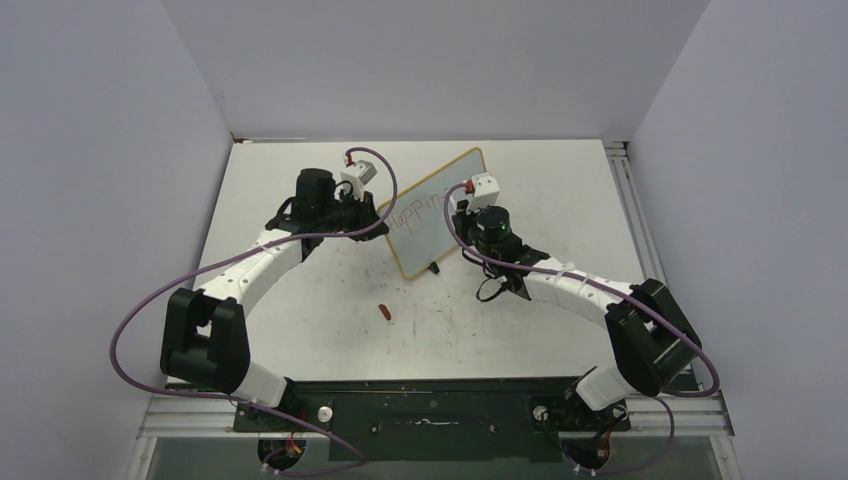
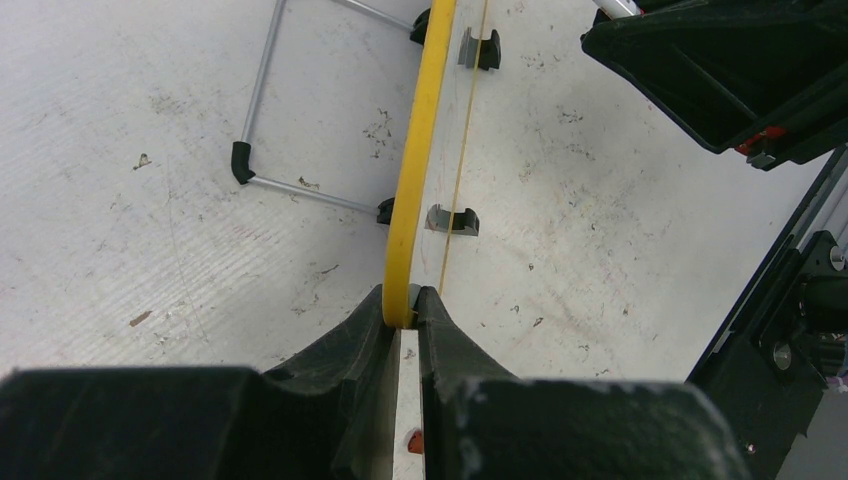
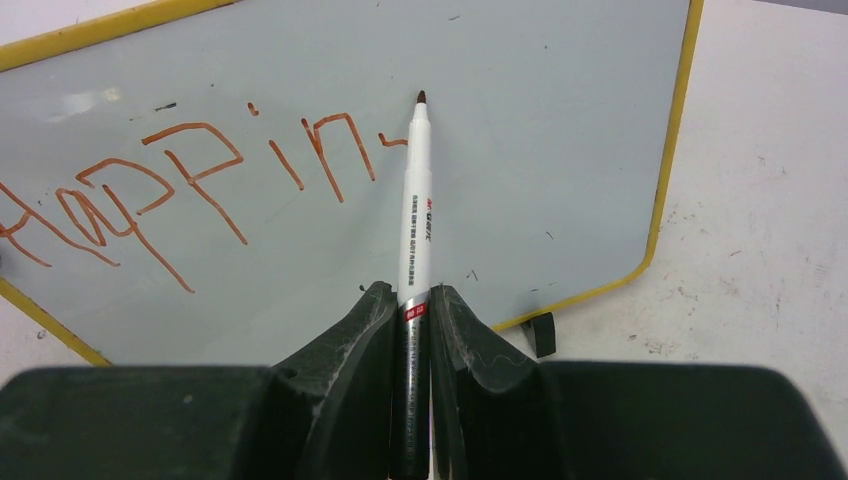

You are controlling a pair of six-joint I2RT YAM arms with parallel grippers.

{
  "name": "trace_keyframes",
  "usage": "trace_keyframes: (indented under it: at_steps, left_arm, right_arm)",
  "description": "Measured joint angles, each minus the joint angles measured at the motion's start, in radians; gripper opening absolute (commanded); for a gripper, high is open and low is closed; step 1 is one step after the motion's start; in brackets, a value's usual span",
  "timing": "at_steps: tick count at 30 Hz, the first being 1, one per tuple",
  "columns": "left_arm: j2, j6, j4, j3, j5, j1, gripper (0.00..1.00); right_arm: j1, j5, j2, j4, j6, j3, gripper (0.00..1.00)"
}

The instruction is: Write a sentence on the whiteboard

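The whiteboard [image 1: 447, 222] stands tilted on its wire stand at mid-table. My left gripper [image 1: 379, 223] is shut on its yellow frame [image 2: 418, 150] at the left edge, fingertips [image 2: 440, 310] pinching the rim. Red lettering of the sentence [image 3: 329, 163] reads "Happin" plus a short stroke, slanting up to the right; from above it shows faintly [image 1: 418, 208]. My right gripper [image 3: 412, 300] is shut on a white marker [image 3: 415, 210], whose dark tip [image 3: 421, 97] points at the board just right of the last stroke. Contact with the surface cannot be told.
A red marker cap [image 1: 385, 311] lies on the table in front of the board. The board's wire stand [image 2: 262, 100] and black clip feet [image 2: 452, 220] rest on the scuffed tabletop. A metal rail [image 1: 630, 200] runs along the table's right edge.
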Motion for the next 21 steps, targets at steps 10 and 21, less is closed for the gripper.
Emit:
trace_keyframes:
  at_steps: [10, 21]
  left_arm:
    - [0.000, 0.000, -0.001, 0.000, 0.000, 0.000, 0.00]
    - [0.000, 0.000, -0.002, 0.000, 0.000, 0.000, 0.00]
  right_arm:
    - [0.005, -0.008, 0.000, 0.019, 0.000, -0.019, 0.05]
    - [0.022, -0.008, 0.000, 0.019, -0.003, -0.042, 0.05]
